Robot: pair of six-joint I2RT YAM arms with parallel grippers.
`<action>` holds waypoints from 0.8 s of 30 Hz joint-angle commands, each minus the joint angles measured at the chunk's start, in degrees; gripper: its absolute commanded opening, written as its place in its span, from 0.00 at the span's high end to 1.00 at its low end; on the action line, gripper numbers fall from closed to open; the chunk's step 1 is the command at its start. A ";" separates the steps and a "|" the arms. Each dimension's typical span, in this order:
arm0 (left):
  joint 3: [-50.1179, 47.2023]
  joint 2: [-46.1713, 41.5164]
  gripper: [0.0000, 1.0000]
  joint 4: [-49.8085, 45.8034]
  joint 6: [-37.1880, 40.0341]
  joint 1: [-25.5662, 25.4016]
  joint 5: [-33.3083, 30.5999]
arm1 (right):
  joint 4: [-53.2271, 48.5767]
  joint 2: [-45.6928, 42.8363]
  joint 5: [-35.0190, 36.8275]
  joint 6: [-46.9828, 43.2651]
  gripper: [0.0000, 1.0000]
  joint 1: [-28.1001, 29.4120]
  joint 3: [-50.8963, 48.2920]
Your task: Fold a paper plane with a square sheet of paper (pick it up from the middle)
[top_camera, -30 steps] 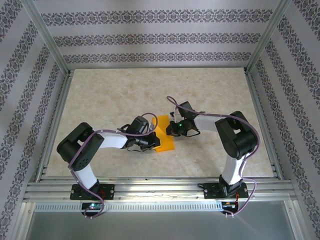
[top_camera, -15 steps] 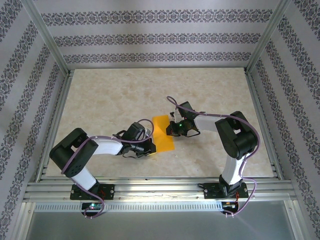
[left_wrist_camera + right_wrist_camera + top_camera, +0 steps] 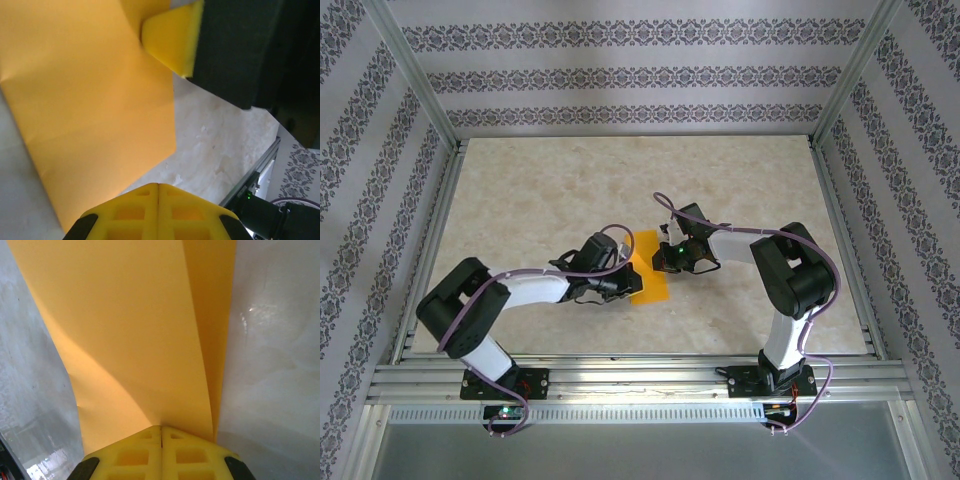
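We see the right gripper (image 3: 161, 431) clamped on one edge of the square sheet of paper (image 3: 135, 330), which curves up toward its fingers with a narrow flap folded along one side. The left gripper (image 3: 158, 189) has its fingers pressed together at the sheet's opposite edge; we cannot tell whether it pinches any paper. The sheet lies between both grippers on the marbled tabletop (image 3: 540, 190), near its middle.

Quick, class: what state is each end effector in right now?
Left end effector: closed, at the thin orange-yellow square sheet of paper; a grip cannot be told.
Right end effector: closed on that sheet.
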 commanded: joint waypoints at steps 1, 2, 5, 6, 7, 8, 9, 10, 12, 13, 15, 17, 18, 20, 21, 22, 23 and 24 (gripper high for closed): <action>0.03 3.69 1.00 -0.53 1.95 -0.59 -0.24 | -9.28 2.37 8.37 0.07 1.00 -0.62 -3.25; -0.48 4.25 1.00 -0.73 1.90 -0.59 0.00 | -9.26 2.31 8.37 0.02 1.00 -0.62 -3.33; -3.10 4.44 1.00 -0.71 1.47 -0.60 -0.01 | -9.35 2.04 8.58 0.03 1.00 -0.62 -3.43; -3.90 4.24 1.00 -0.66 1.34 -0.67 0.06 | -9.30 2.02 8.65 0.07 1.00 -0.62 -3.51; -4.81 3.86 1.00 -0.53 1.25 -0.74 0.28 | -9.30 2.13 8.63 0.07 1.00 -0.62 -3.55; -5.62 3.38 1.00 -0.52 1.17 -0.83 0.52 | -9.27 2.21 8.63 0.03 1.00 -0.62 -3.60; -6.20 2.94 1.00 -0.59 1.31 -0.92 0.79 | -9.26 2.31 8.63 0.00 1.00 -0.62 -3.52; -6.75 2.54 1.00 -0.82 1.83 -1.03 1.17 | -9.24 2.48 8.63 0.01 1.00 -0.61 -3.51; -6.90 2.21 1.00 -2.93 3.55 -1.20 2.25 | -9.16 2.74 8.59 -0.03 1.00 -0.62 -3.42; -6.87 1.91 1.00 -4.18 4.51 -1.39 2.55 | -9.26 2.81 8.46 -0.09 1.00 -0.62 -3.37; -6.94 0.69 1.00 -6.48 6.07 -1.69 2.13 | -9.26 2.85 8.62 -0.26 1.00 -0.66 -3.44; -7.07 -0.97 1.00 -7.09 6.80 -1.74 2.31 | -9.32 2.83 8.63 -0.33 1.00 -0.62 -3.46; -6.85 -2.05 1.00 -7.63 7.24 -1.74 2.33 | -9.26 2.83 8.63 -0.41 1.00 -0.62 -3.46; -5.77 -4.40 1.00 -8.75 8.26 -1.66 2.21 | -9.20 2.91 8.46 -0.53 1.00 -0.62 -3.44; -4.94 -5.89 0.99 -9.61 8.91 -1.58 1.64 | -9.17 2.92 8.21 -0.57 1.00 -0.62 -3.43; -3.97 -7.00 0.97 -10.69 9.47 -1.42 0.85 | -9.06 3.00 8.06 -0.63 1.00 -0.62 -3.42; -2.71 -8.02 0.95 -11.71 9.61 -0.97 0.43 | -9.10 3.13 7.93 -0.72 1.00 -0.62 -3.37; -1.02 -8.29 0.94 -12.52 9.59 0.06 0.87 | -9.29 3.30 7.93 -0.71 1.00 -0.62 -3.19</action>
